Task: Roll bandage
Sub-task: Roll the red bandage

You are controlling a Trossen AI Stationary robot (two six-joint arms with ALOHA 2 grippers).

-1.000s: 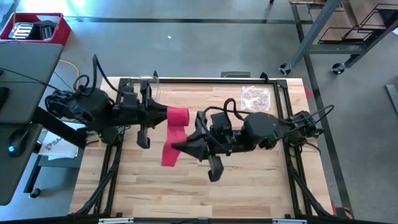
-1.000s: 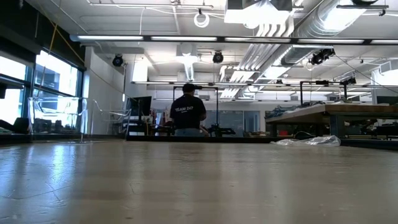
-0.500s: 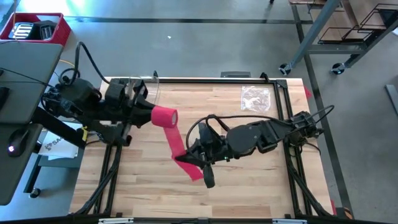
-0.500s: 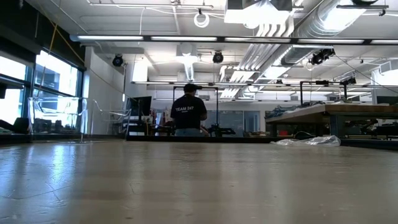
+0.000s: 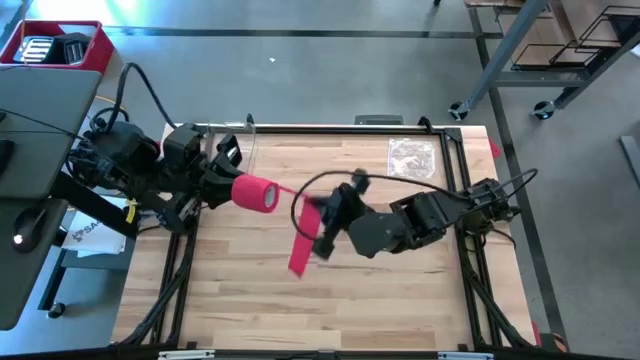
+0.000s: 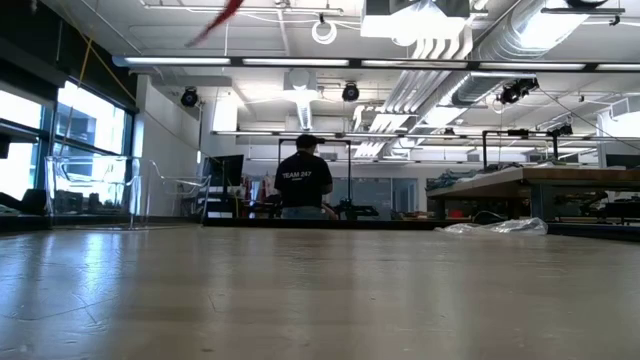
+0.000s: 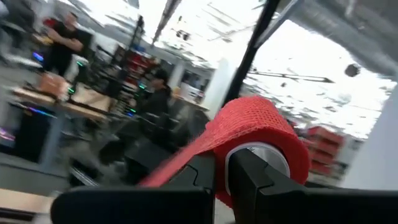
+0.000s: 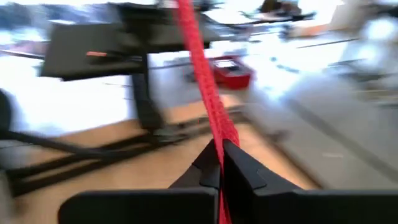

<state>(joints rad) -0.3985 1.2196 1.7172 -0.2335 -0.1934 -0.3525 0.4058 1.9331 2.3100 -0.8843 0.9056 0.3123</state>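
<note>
The bandage is a bright red roll [image 5: 256,194] with a strip [image 5: 287,192] running from it toward the table's right, all held above the left middle of the table. My left gripper [image 5: 229,187] is shut on the roll [image 7: 261,134]. My right gripper [image 5: 314,218] is shut on the strip [image 8: 200,56]. The strip's free tail [image 5: 299,257] hangs past the right gripper toward the near edge. A red blur of strip shows at the top of the low view [image 6: 216,22]. My left gripper holds the roll by its end wall [image 7: 221,167], which goes down between the two fingers. The pale core [image 7: 260,158] shows beside one finger. The fingers come level from the table's left. The roll is lifted clear of the table. My right gripper pinches the strip [image 8: 218,138] between its two fingers, across its width and partway along its length. The strip runs taut from the fingers to the roll. The tail hangs slack beyond the fingers, clear of the table.
A crinkled clear plastic bag [image 5: 412,157] lies at the table's far right; it also shows in the low view [image 6: 495,227]. A red bin [image 5: 60,45] stands off the table at far left. A person [image 6: 303,180] sits far behind the table.
My left gripper has drawn toward the table's left edge with the roll. My right gripper has swung toward the near edge, then back toward the far edge and down, turning about. The strip has stayed stretched between them, and its tail has flipped around.
</note>
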